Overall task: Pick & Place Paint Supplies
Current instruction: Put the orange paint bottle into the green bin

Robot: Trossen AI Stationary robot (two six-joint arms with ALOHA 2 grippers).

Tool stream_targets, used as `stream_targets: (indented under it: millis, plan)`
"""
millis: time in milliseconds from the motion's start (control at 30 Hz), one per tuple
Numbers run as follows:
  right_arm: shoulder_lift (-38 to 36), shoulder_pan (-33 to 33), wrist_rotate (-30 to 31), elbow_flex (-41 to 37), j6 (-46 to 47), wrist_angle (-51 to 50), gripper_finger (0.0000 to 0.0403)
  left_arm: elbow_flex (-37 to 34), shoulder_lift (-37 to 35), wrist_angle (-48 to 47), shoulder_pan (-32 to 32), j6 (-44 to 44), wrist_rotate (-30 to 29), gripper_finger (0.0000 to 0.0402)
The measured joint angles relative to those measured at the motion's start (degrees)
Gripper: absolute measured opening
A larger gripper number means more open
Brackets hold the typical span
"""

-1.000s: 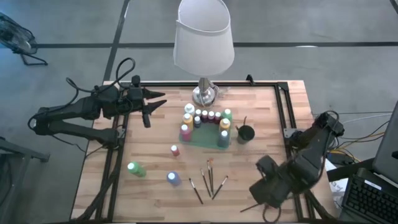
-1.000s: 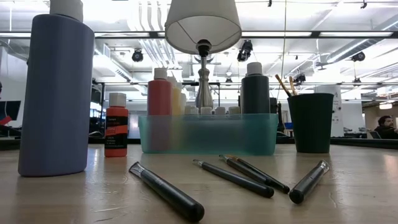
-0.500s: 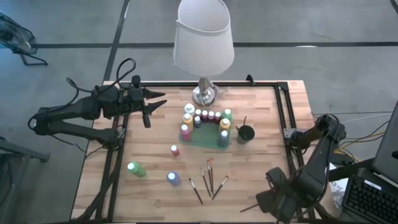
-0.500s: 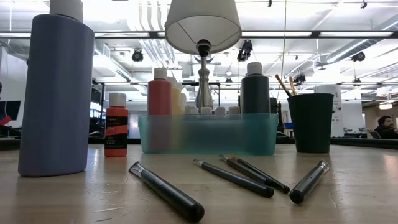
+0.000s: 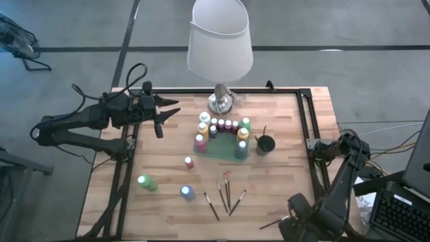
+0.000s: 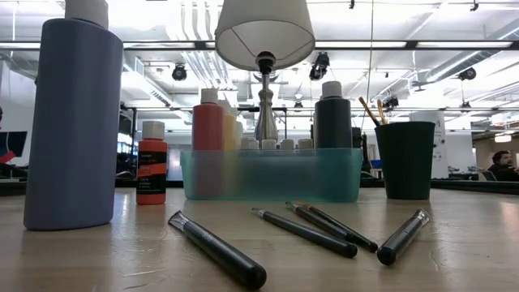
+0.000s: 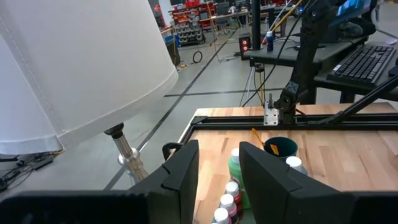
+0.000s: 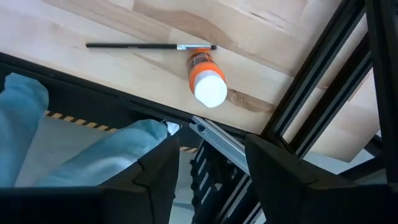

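Observation:
My right gripper (image 8: 214, 162) hangs open over the table's near right corner (image 5: 299, 218), pointing down. Just beyond its fingers an orange white-capped bottle (image 8: 205, 78) sits on the wood, cap toward the camera, with a thin black brush (image 8: 143, 46) beside it. My left gripper (image 5: 164, 111) waits open and level at the far left, empty (image 7: 217, 180). Several bottles stand in a teal tray (image 5: 225, 144). A red (image 5: 189, 162), a green (image 5: 146, 182) and a blue bottle (image 5: 187, 193) stand loose, and several brushes (image 5: 226, 193) lie flat.
A white-shaded lamp (image 5: 220, 47) stands on its silver base behind the tray. A black cup (image 5: 266, 143) holding brushes stands right of the tray. Black frame rails (image 8: 311, 93) run along the table's edges by the right gripper. Bare wood lies between the loose brushes and the right arm.
My right gripper has moved toward the table's near edge and sunk lower, its wrist rolling as it went. The left arm and all the supplies have stayed in place.

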Motion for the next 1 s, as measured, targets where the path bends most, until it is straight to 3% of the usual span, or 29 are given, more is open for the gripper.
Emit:
stream_targets:
  millis: [433,1000]
  plan:
    - [2.5,0.4,0.4,-0.6,0.4,3.6,0.0226,0.0,0.5,0.0,0.0,-0.2,0.0,0.0122]
    - [2.4,0.5,1.4,-12.3,0.6,12.6,0.0240,0.0,2.5,0.0,0.0,-0.1,0.0,0.0122]
